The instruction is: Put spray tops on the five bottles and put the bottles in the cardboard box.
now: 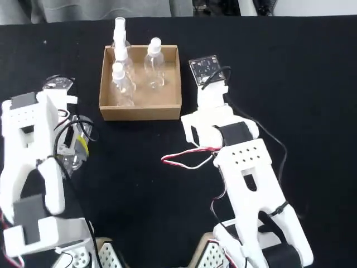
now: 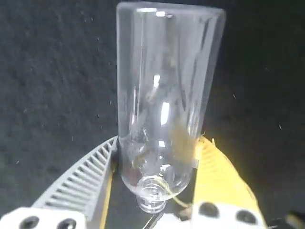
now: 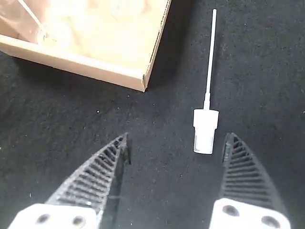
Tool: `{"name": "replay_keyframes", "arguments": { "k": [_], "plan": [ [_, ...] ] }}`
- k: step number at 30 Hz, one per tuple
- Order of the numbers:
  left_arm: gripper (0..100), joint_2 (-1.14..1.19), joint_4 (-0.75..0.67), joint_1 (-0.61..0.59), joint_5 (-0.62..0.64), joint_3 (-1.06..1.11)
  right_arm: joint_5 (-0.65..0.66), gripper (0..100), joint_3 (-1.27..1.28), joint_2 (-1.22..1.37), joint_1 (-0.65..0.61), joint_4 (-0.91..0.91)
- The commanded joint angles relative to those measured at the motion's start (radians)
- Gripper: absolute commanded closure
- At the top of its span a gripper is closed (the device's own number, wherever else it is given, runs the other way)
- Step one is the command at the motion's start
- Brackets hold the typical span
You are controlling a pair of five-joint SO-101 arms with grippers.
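A clear bottle (image 2: 164,95) with no top, its open neck toward the camera, is held in my left gripper (image 2: 159,143), which is shut on it between a grey and a yellow finger. In the high view this bottle (image 1: 73,158) is at the table's left, left of the cardboard box (image 1: 140,110). Several bottles with white spray tops (image 1: 154,61) stand in the box. A loose spray top (image 3: 206,131) with a long thin tube lies on the black table. My right gripper (image 3: 176,138) is open well above the table, the spray top lying below it.
The box's near corner (image 3: 143,81) lies just ahead of my right gripper. My right arm (image 1: 223,128) stands right of the box, trailing red and white wires (image 1: 187,161) over the black cloth. Open cloth spreads between the two arms.
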Motion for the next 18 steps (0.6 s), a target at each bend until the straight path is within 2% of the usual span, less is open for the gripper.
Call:
{"name": "replay_keyframes", "arguments": {
  "k": [1, 6, 10, 15, 18],
  "plan": [
    [84, -0.110, 0.058, -0.008, -0.028, -0.045, -0.002, 72.5, -0.008, -0.048, 0.018, -0.025],
    [84, -0.146, 0.106, -0.004, -0.118, -0.045, -0.002, 72.5, -0.008, -0.050, 0.020, -0.025],
    [84, -0.169, 0.107, -0.002, -0.285, -0.045, 0.002, 72.4, -0.018, -0.050, 0.021, -0.020],
    [84, -0.163, 0.104, 0.016, -0.522, -0.045, 0.008, 72.3, -0.101, -0.050, 0.023, 0.106],
    [84, -0.160, 0.104, 0.053, -0.597, -0.045, 0.008, 72.3, -0.137, -0.050, 0.026, 0.158]
  ]
}}
